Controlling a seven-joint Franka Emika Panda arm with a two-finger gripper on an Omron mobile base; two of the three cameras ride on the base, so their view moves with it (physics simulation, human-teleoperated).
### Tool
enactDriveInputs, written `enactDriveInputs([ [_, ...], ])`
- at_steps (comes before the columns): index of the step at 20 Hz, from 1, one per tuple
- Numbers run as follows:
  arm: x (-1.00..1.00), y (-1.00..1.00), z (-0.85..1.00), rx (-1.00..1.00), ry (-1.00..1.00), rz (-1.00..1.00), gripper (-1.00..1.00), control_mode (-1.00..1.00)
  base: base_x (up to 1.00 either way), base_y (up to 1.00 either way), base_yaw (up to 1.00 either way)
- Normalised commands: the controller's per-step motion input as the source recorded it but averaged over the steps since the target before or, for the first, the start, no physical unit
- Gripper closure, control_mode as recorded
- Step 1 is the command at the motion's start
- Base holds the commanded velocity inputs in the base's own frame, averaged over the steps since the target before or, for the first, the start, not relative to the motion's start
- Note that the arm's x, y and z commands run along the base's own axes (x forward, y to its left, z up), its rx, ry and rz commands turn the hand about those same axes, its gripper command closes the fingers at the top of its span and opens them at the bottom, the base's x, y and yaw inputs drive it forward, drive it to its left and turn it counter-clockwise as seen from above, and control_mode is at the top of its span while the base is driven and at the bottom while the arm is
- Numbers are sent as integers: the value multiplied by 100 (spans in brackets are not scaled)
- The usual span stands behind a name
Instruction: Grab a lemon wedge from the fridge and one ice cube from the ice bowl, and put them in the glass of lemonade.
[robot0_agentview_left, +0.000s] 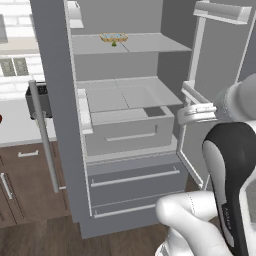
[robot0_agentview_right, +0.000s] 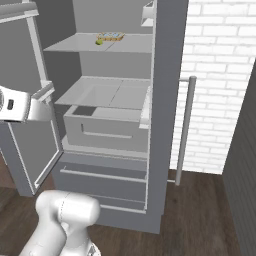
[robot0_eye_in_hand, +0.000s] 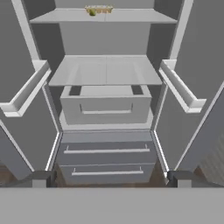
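Note:
The grey fridge (robot0_agentview_left: 132, 177) stands with both doors swung open and its shelves and drawers showing. On its upper shelf a tiny yellow-green lemon wedge (robot0_agentview_left: 114, 43) (robot0_agentview_right: 99, 42) (robot0_eye_in_hand: 92, 12) lies at the front of a small yellowish dish (robot0_agentview_left: 114, 37). My gripper (robot0_eye_in_hand: 111, 178) is open and holds nothing. It hangs well in front of the fridge, well above the lower drawers. The hand (robot0_agentview_right: 15, 105) shows by the open door. The ice cube and the glass of lemonade are out of view.
The door bins (robot0_eye_in_hand: 181, 89) and the long bar handles (robot0_agentview_left: 44, 135) (robot0_agentview_right: 185, 130) jut out on both sides. A dark toaster (robot0_agentview_left: 36, 100) sits on the counter over brown cabinets (robot0_agentview_left: 25, 185). A reddish sliver (robot0_agentview_left: 0, 119) at the counter's edge may be the ice bowl. A white brick wall (robot0_agentview_right: 215, 75) stands to the right.

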Motion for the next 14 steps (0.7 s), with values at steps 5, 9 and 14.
enactDriveInputs([
  [5,69,-50,-16,8,6,8,-100,-100,0,0,0],
  [9,42,-29,-22,9,2,3,-100,-100,0,0,0],
  [14,11,9,-10,2,-3,1,-100,-100,0,0,0],
])
